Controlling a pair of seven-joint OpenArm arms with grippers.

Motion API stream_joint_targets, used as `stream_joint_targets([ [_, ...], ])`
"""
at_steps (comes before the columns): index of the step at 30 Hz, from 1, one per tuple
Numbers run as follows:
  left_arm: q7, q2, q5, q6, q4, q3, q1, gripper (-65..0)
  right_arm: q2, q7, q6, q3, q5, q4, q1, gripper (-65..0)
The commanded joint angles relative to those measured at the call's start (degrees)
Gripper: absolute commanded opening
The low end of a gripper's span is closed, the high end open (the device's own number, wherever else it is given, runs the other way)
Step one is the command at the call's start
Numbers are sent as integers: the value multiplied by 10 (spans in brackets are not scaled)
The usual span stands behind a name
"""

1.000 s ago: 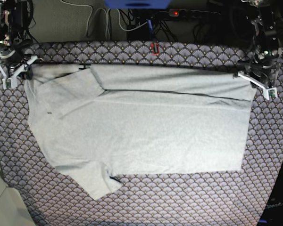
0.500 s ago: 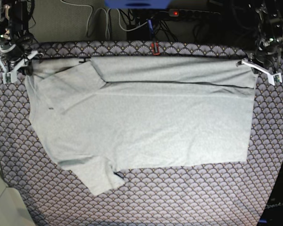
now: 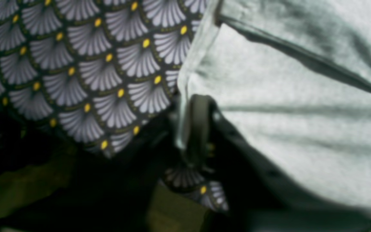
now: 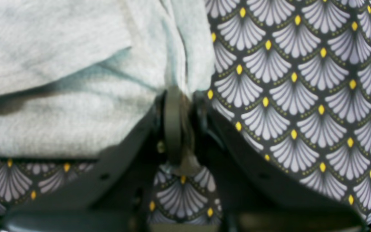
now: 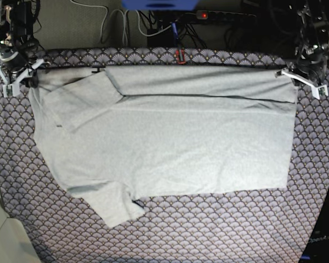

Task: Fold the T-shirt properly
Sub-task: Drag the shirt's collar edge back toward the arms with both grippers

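Because the far band is doubled over, the T-shirt (image 5: 170, 142) lies flat while the left gripper (image 5: 302, 78) at two o'clock and right gripper (image 5: 17, 76) at ten o'clock each pinch a corner.

Even overhead light; wrist views blurred close-up.

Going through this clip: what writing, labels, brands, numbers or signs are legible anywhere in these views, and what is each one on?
"Open...": faint lettering on the dark panel at the base view's lower right corner; the rest is too dim to read.
T-shirt: no print on the side showing; a small dark speck on one sleeve and a dark tag by the other sleeve's hem are too small to read.
Tablecloth: pattern only, no text.
Both wrist views: none.
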Motion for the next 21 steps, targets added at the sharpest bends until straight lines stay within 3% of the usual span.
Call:
stream_joint_targets([
  [1, -8, -12, 3, 4, 11, -4, -1, -469, 9, -21, 0, 9, -6, 3, -4, -531],
  [5, -12, -13, 4, 4, 13, -6, -1, -311, 8, -17, 0, 26, -5, 3, -8, -369],
  [9, -14, -17, 3, 4, 13, -8, -4, -227, 8, -17, 0, 53, -5, 3, -8, -321],
  [19, -7, -22, 5, 4, 11, -69, -62, -222, 19, -22, 0, 81, -6, 40, 7, -321],
  [21, -7, -37, 3, 4, 8, -71, -72, -222, 19, -22, 0, 81, -6, 68, 7, -321],
])
